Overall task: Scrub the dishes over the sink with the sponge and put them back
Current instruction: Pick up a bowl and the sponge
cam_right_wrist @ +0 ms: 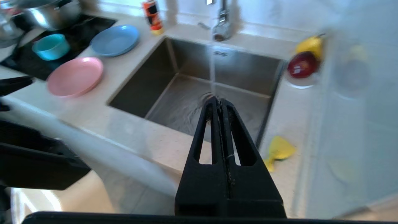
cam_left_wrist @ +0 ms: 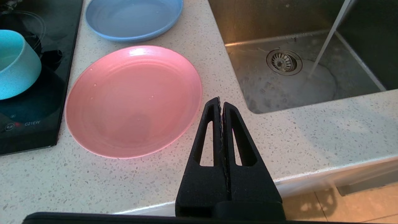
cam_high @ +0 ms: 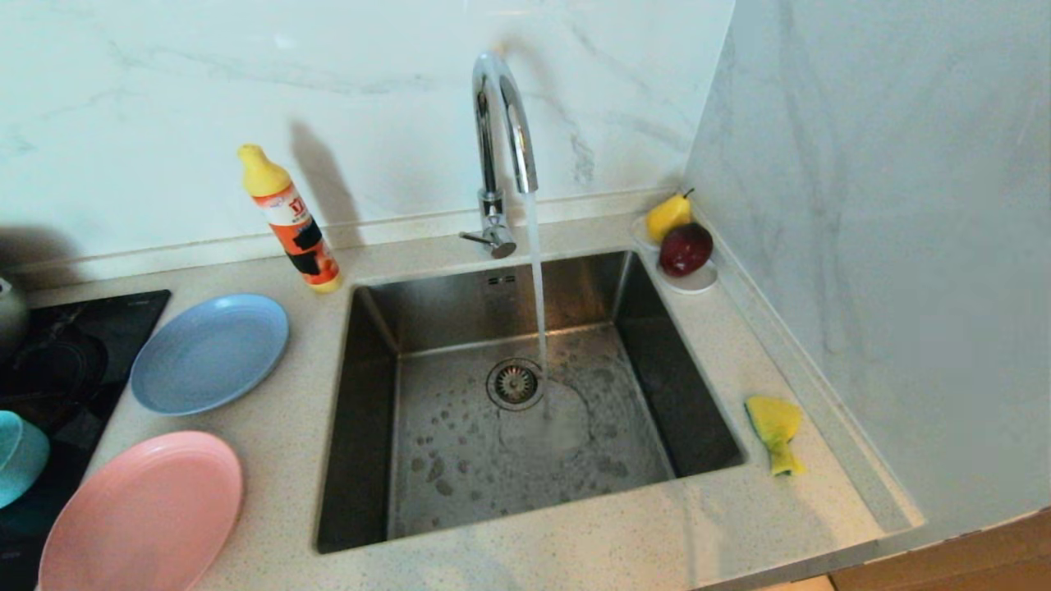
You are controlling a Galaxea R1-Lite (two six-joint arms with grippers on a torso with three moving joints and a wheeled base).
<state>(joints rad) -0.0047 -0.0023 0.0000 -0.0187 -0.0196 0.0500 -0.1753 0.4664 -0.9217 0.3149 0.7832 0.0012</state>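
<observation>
The pink plate (cam_high: 141, 515) and the light-blue plate (cam_high: 210, 353) lie on the counter left of the steel sink (cam_high: 369, 427); the teal bowl (cam_high: 18, 456) stands on the black hob. Water runs from the tap (cam_high: 502, 148) into the basin. The yellow sponge (cam_high: 775, 432) lies on the counter right of the sink. Neither gripper shows in the head view. My left gripper (cam_left_wrist: 220, 101) is shut and empty, over the counter's front edge beside the pink plate (cam_left_wrist: 133, 99). My right gripper (cam_right_wrist: 218, 100) is shut and empty, held off the counter's front, the sponge (cam_right_wrist: 278, 150) to its side.
An orange detergent bottle (cam_high: 291, 220) stands behind the blue plate. A white saucer (cam_high: 694, 281) with a pear (cam_high: 668, 215) and a dark red apple (cam_high: 686, 248) sits at the back right corner. A wall (cam_high: 887, 246) closes the right side. A steel pot (cam_right_wrist: 53, 12) stands on the hob.
</observation>
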